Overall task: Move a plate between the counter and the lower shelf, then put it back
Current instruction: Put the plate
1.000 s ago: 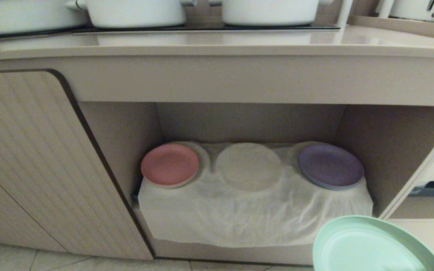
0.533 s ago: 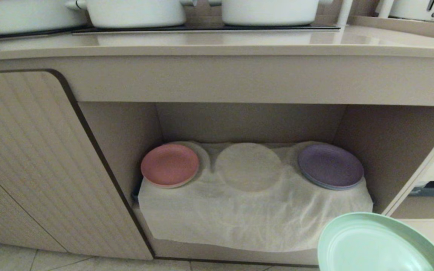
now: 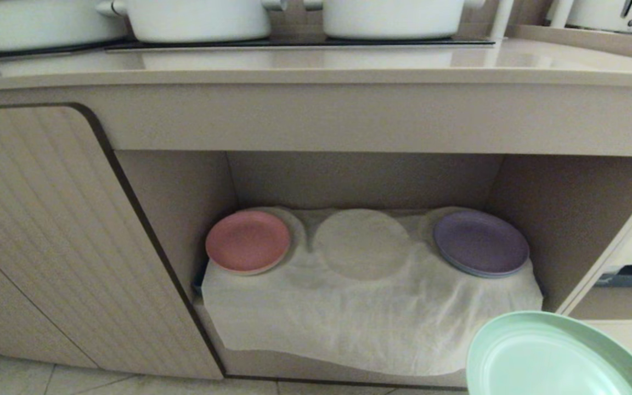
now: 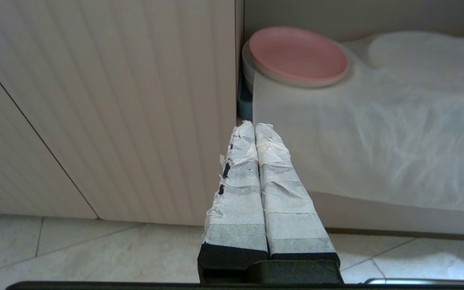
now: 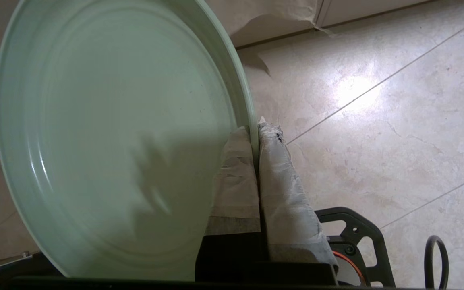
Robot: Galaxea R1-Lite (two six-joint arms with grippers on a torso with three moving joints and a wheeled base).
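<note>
Plate [image 3: 557, 356] rim sits clamped in our right gripper [image 5: 256, 131], low off the lower shelf's [image 3: 371, 323] front right corner, its bare middle dimple [image 3: 361, 242] up-left.

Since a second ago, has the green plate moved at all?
Yes. In the head view the plate has shifted slightly right against the cloth-draped lower shelf, which barely moved. The right gripper is clamped on its rim.

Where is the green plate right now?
In the head view's lower right, the plate is held off the floor by the right gripper on its rim, in front of the lower shelf.
</note>
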